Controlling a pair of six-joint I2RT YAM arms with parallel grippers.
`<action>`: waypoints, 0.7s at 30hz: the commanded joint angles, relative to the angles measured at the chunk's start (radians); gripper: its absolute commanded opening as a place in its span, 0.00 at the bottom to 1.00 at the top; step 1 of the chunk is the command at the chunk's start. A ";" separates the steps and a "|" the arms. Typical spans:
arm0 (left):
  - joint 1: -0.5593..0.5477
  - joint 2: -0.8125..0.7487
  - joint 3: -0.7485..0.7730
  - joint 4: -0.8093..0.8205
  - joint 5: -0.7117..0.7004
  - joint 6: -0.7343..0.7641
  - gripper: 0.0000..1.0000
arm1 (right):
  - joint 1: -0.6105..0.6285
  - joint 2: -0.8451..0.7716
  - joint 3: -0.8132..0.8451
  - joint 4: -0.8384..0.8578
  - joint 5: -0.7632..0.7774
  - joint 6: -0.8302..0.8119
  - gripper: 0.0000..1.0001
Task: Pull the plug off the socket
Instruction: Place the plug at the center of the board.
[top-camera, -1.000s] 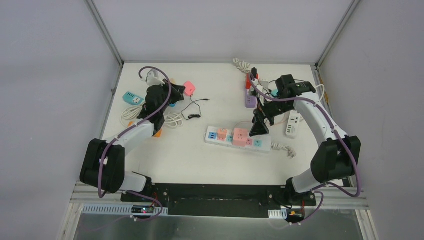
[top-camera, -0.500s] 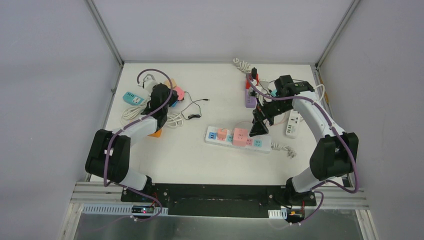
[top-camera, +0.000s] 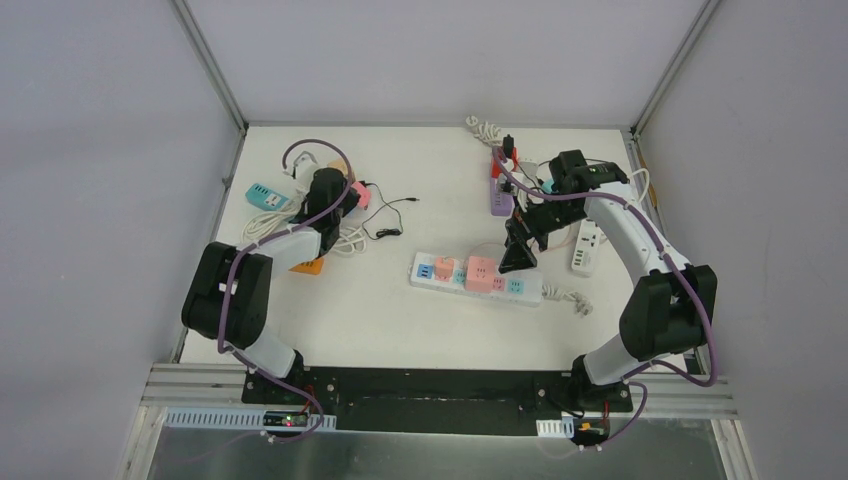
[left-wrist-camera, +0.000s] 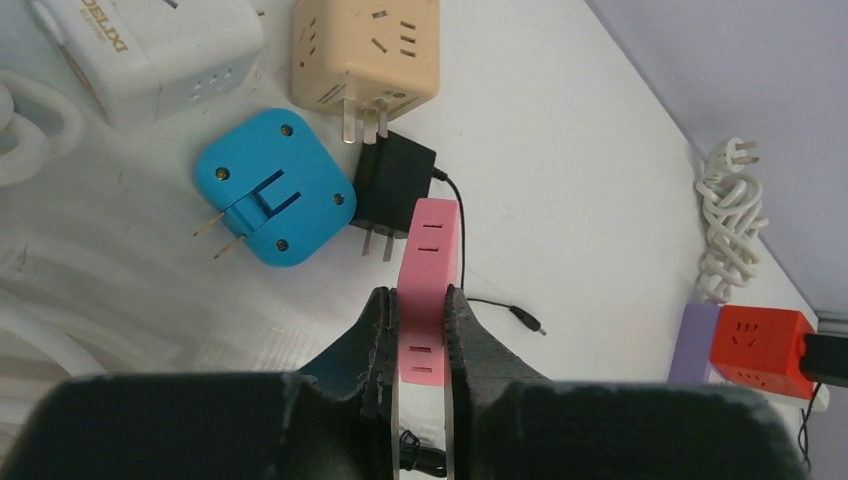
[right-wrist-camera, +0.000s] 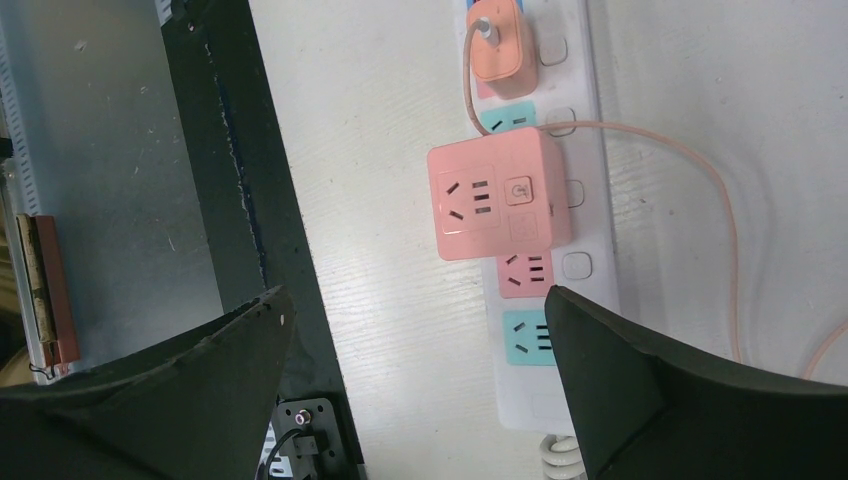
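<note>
Left wrist view: the left claw (left-wrist-camera: 420, 300) is pressed onto a pink plug (left-wrist-camera: 428, 260), pinched by its two long sides between the fingers (left-wrist-camera: 380, 320). The plug's far end sticks out past the fingertips, above the desk (left-wrist-camera: 560, 150). Just ahead of the claw a black charger (left-wrist-camera: 392, 185) is seen, prongs turned toward the claw. Ahead and to its left lies a blue adapter (left-wrist-camera: 275, 187), back side up with its prongs folded out. Farther ahead a beige cube (left-wrist-camera: 365, 50) is found, and left of it a white block (left-wrist-camera: 150, 50) printed with lettering that seems to read "DELIXI", partly cut off. Far to the claw's right a red cube (left-wrist-camera: 760, 340) is seated on a purple strip (left-wrist-camera: 695, 345).

In the right wrist view the right claw (right-wrist-camera: 418, 295) is spread wide above a white strip (right-wrist-camera: 575, 200). Between its fingers and just ahead, a pink cube (right-wrist-camera: 495, 205) with a power-symbol button is plugged into the strip. Farther ahead an orange charger (right-wrist-camera: 500, 45) is plugged in too.
</note>
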 joint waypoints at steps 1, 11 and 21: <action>0.007 0.012 0.023 0.007 0.003 0.019 0.00 | -0.005 0.004 0.029 0.017 -0.003 -0.015 1.00; 0.007 0.065 0.046 -0.033 -0.016 0.014 0.17 | -0.006 0.011 0.030 0.017 -0.001 -0.015 1.00; 0.007 0.057 0.051 -0.058 -0.050 0.007 0.39 | -0.007 0.010 0.029 0.018 -0.001 -0.013 1.00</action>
